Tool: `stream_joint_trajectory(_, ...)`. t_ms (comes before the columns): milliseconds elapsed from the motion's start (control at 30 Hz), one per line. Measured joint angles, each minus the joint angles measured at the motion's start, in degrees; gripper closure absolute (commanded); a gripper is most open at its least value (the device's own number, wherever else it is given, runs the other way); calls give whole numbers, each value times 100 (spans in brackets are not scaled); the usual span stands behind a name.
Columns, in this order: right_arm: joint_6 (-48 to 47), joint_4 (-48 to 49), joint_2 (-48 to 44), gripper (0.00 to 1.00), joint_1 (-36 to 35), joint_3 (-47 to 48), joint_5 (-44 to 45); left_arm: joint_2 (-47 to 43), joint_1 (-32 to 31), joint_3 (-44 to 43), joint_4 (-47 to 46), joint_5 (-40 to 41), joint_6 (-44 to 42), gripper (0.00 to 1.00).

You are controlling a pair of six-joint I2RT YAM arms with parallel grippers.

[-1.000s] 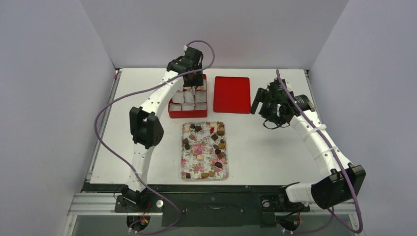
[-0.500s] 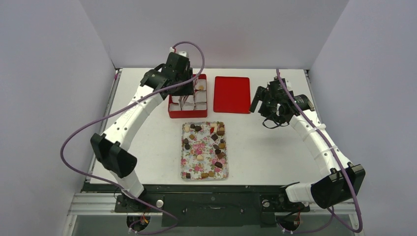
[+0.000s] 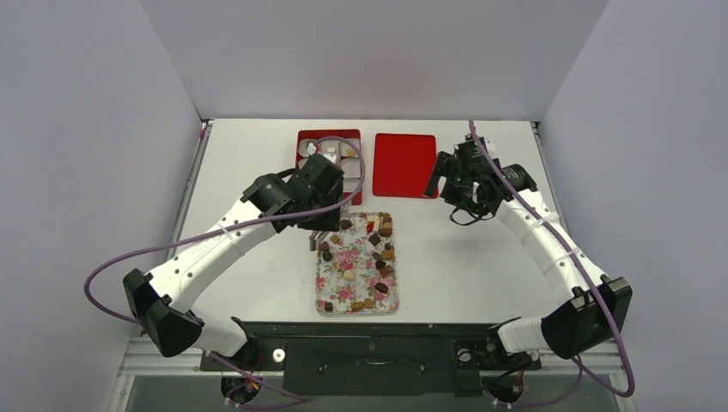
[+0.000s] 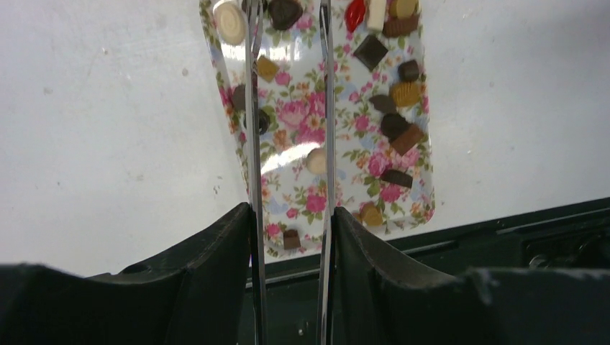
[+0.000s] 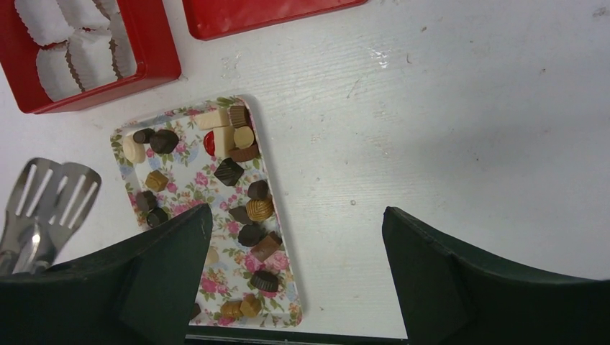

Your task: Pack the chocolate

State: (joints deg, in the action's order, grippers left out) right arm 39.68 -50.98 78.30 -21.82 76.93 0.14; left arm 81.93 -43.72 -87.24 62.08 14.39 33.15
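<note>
The chocolate (image 3: 375,239) lies as several small brown, tan and cream pieces on the floral tray (image 3: 343,283); the left wrist view shows a dark piece (image 4: 371,52) and the right wrist view shows one too (image 5: 229,172). My left gripper (image 3: 319,225) (image 4: 290,215) is shut on metal tongs (image 4: 253,144), whose slotted ends (image 5: 43,205) hang empty just off the tray's far-left corner. My right gripper (image 3: 451,184) (image 5: 295,215) hovers open over the table, right of the tray (image 5: 190,190), with nothing between its fingers.
A red box (image 3: 300,137) (image 5: 169,65) lined with white paper cups stands at the back, beyond the tray. Its flat red lid (image 3: 404,165) (image 5: 259,14) lies to the right of it. The table's dark front edge runs just below the tray.
My left arm has swung back from over the red box to the tray's far-left corner, tongs still in its grip. The right gripper has shifted slightly left.
</note>
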Motion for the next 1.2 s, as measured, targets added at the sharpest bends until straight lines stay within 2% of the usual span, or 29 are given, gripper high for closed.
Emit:
stream_joint_trajectory(300,24,4,0,16,-197,0,7,-898,-678,1196,437,83,697,59)
stream_joint_trajectory(467,52,15,2,16,-304,0,11,-1110,-868,1534,551,81,933,59)
stream_joint_trajectory(1200,96,20,2,16,-334,0,55,-695,-841,1714,407,232,1005,59)
